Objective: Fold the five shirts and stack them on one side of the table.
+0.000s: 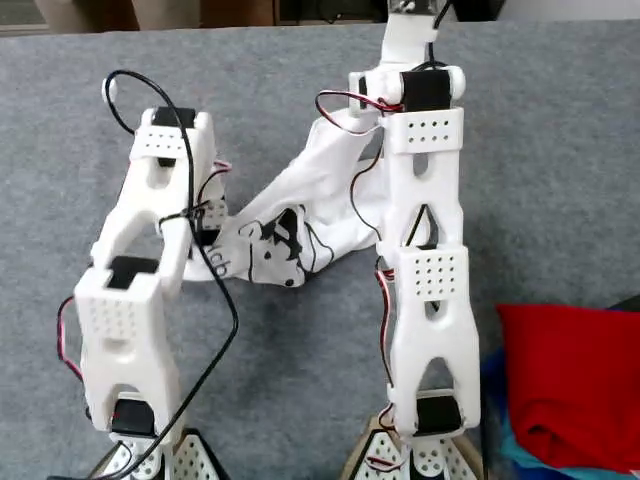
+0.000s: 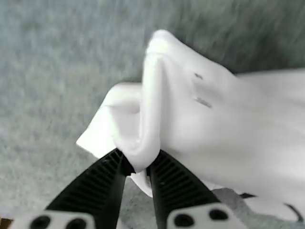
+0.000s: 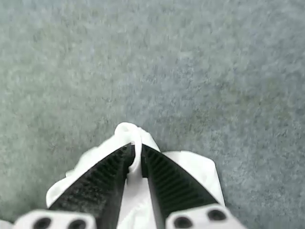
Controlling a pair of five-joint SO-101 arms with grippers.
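Stretching between the two arms near the middle of the table is a white cotton shirt with black print [image 1: 300, 215]. One bunched fold is pinched in the left gripper [image 2: 138, 167] and a thin edge is clamped in the right gripper [image 3: 135, 160], with both pairs of ribbed black jaws squeezed narrow on the fabric. Over on the right arm's side of the grey felt-covered table [image 1: 300, 380], well apart from it, a folded red shirt [image 1: 570, 380] sits on top of some blue and teal cloth [image 1: 505, 440].
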